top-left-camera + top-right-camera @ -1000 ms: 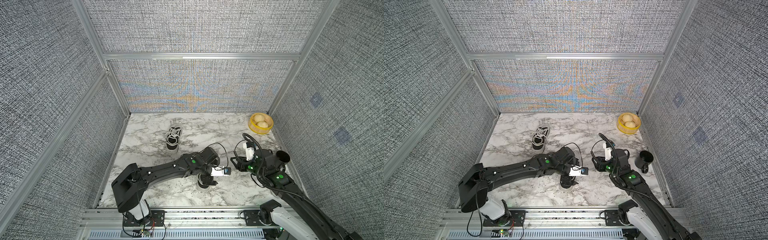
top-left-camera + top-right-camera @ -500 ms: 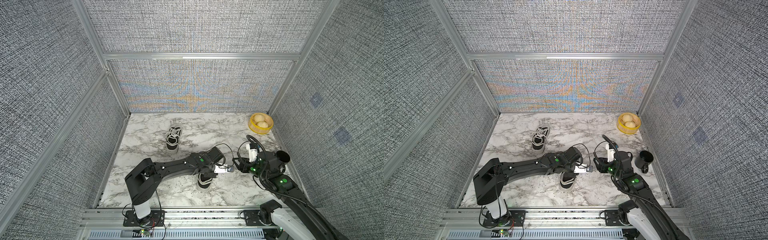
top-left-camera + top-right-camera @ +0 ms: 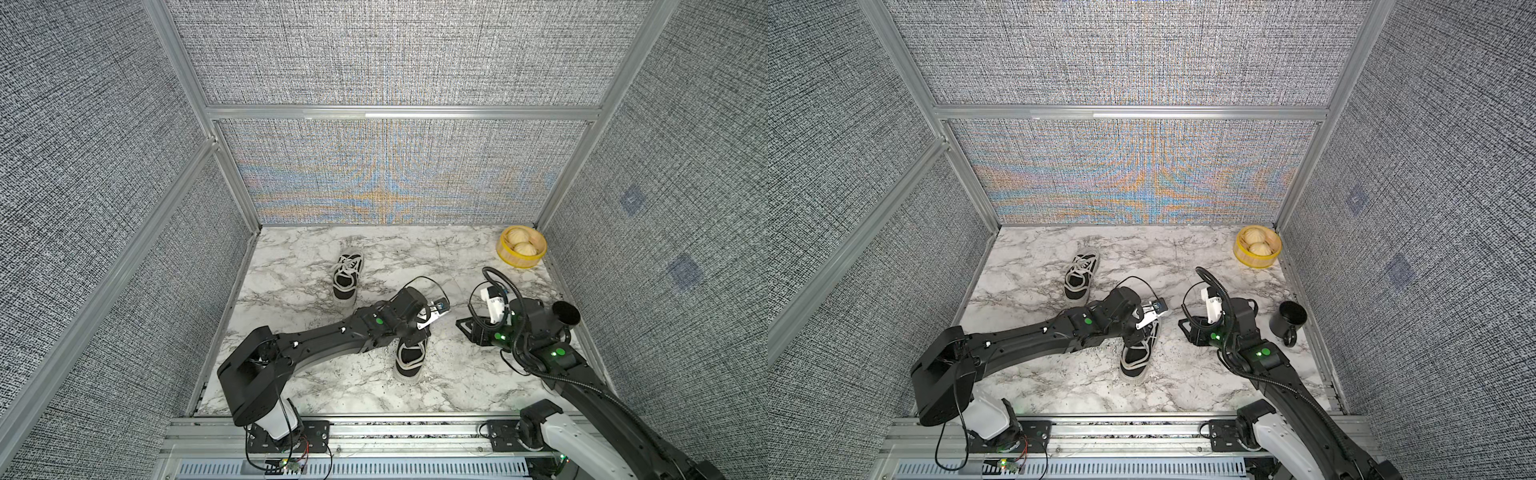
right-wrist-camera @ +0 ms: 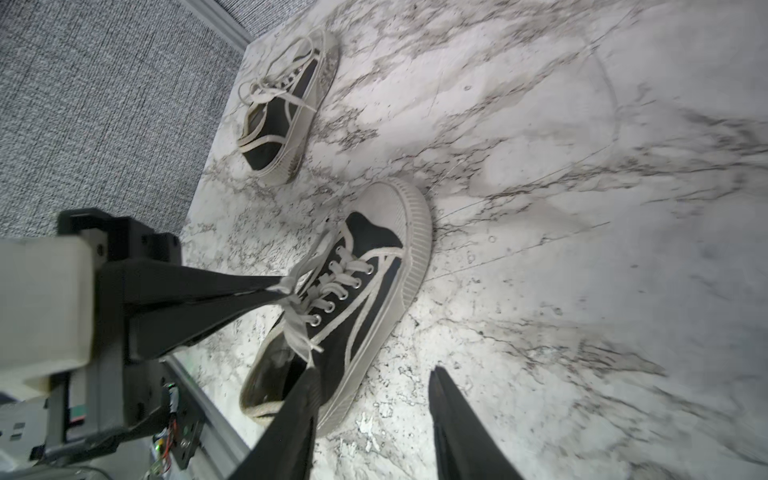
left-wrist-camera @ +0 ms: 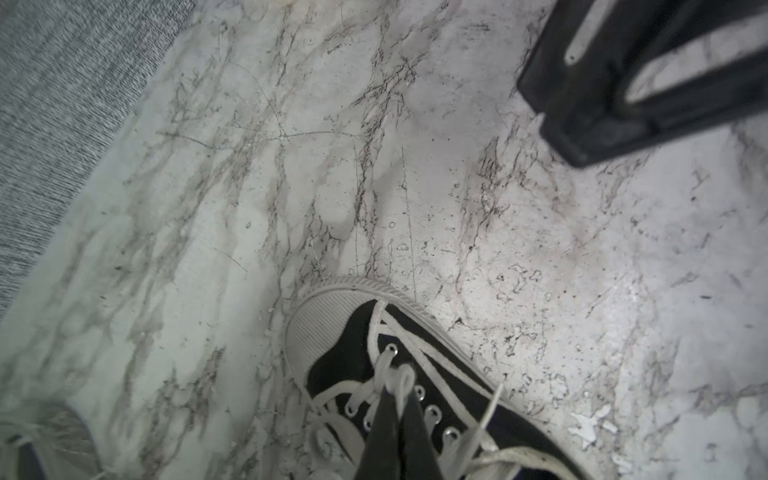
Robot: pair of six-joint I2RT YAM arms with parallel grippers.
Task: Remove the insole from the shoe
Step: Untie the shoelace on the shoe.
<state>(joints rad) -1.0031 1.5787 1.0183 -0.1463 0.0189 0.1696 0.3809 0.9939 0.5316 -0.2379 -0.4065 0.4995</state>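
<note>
shoe: we found the black-and-white shoe [image 3: 409,359] upright on the marble surface [image 3: 291,266], near the front, between the two arms, toe pointing at the back wall
insole: honestly couldn't make it out, the heel opening just looked dark to us
left claw [image 4: 282,289]: squeezed closed right on the laces [image 4: 297,328] over the tongue
right claw [image 4: 374,415]: jaws were apart with nothing in them, hanging by the heel end; whether one finger touched the shoe, we couldn't tell
second shoe [image 3: 347,276]: further back, well apart from ours
bowl [image 3: 519,262]: yellow, two buns, back right corner
mug [image 3: 1289,318]: black, by the right wall
</note>
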